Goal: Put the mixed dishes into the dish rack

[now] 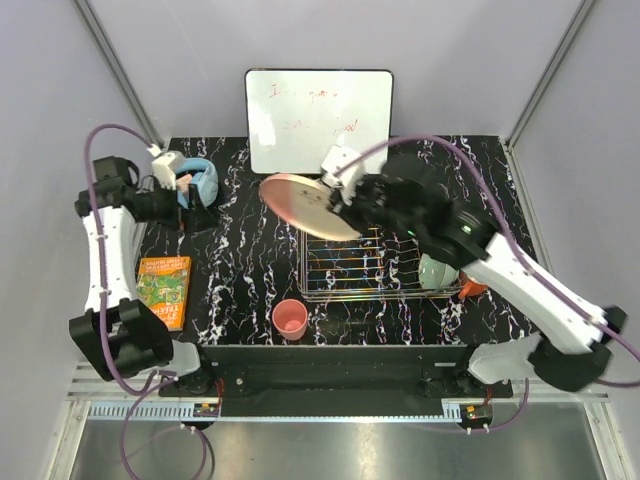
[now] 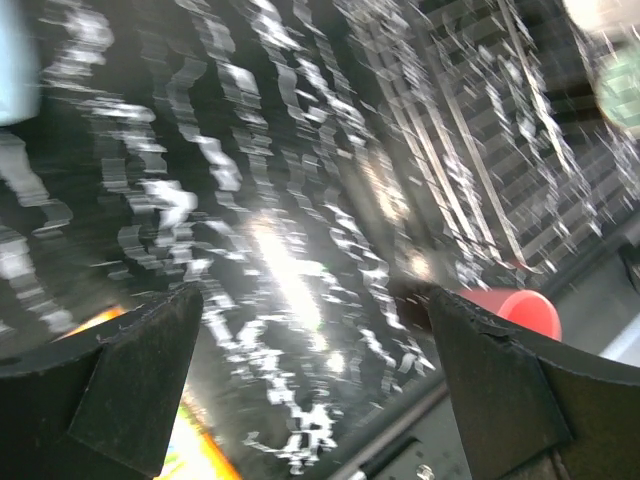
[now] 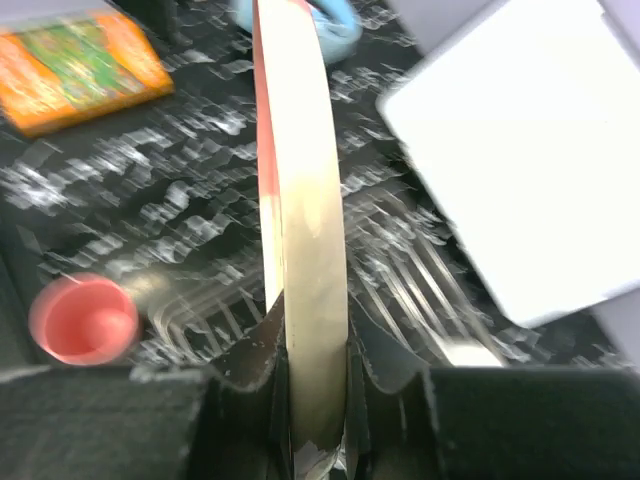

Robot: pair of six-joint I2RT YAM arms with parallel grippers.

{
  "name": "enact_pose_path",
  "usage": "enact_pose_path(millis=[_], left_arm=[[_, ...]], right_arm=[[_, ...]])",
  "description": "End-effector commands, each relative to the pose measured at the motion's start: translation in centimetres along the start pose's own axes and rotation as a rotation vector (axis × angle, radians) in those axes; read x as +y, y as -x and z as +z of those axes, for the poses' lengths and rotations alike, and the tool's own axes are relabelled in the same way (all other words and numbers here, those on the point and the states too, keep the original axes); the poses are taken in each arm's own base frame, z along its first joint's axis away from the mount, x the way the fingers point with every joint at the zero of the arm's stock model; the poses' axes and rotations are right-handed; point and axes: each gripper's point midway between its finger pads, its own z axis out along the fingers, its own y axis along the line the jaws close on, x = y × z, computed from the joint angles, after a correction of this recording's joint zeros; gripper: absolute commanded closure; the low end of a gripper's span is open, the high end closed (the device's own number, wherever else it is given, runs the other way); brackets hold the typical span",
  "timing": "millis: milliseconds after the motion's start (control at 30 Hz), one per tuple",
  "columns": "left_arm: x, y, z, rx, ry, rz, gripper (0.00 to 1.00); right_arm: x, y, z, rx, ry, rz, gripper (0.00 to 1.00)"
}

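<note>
My right gripper (image 1: 343, 203) is shut on the rim of the large pink plate (image 1: 303, 204), which hangs tilted over the back left corner of the dish rack (image 1: 375, 268). From the right wrist the plate (image 3: 305, 180) stands edge-on between my fingers (image 3: 258, 345), with rack wires (image 3: 410, 290) blurred below. A mint-green bowl (image 1: 437, 270) sits at the rack's right end, and something orange (image 1: 473, 288) shows just beyond it. The small pink cup (image 1: 290, 319) stands on the table in front of the rack's left corner. My left gripper (image 1: 188, 202) is open and empty at the far left.
An orange book (image 1: 165, 290) lies at the left front. Light-blue headphones (image 1: 203, 180) rest at the back left beside my left gripper. A white board (image 1: 318, 120) leans at the back. The left wrist view is blurred and shows the cup (image 2: 518, 311) and rack (image 2: 470, 130).
</note>
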Motion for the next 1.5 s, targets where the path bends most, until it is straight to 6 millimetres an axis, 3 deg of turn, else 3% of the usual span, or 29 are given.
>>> enact_pose_path(millis=[0,33,133,167,300,433,633,833,1233,1467], left_arm=[[-4.4,0.0,1.9,0.019,-0.072,0.052,0.01],[-4.9,-0.1,2.4,0.031,-0.076,0.056,0.01],[-7.1,-0.2,4.0,0.060,-0.099,0.087,0.01],[-8.2,-0.1,4.7,0.068,-0.121,0.117,0.01],[-9.7,0.0,6.2,0.091,-0.135,0.110,0.01],[-9.7,-0.2,7.1,0.108,-0.148,0.087,0.01],[-9.6,-1.2,8.0,0.128,-0.148,0.083,0.01],[-10.8,-2.6,9.6,0.190,-0.163,0.102,0.01],[-10.5,-2.3,9.9,0.191,-0.141,0.118,0.01],[-10.3,-2.2,10.0,0.189,-0.135,0.119,0.01]], right_arm=[[-5.0,-0.1,-4.9,-0.043,-0.266,-0.242,1.00],[-5.3,0.1,-6.8,-0.064,-0.290,-0.260,1.00],[-6.4,-1.9,-9.0,-0.008,-0.367,-0.319,1.00],[-6.4,-2.7,-9.4,0.023,-0.372,-0.339,1.00],[-7.1,-7.3,-10.3,0.214,-0.395,-0.465,1.00],[-7.5,-10.7,-10.7,0.377,-0.400,-0.510,1.00],[-7.5,-12.5,-12.1,0.452,-0.401,-0.544,1.00],[-7.7,-14.8,-12.9,0.572,-0.380,-0.626,1.00],[-7.1,-17.4,-12.2,0.670,-0.282,-0.735,1.00],[-6.9,-18.1,-10.5,0.713,-0.211,-0.816,1.00]])
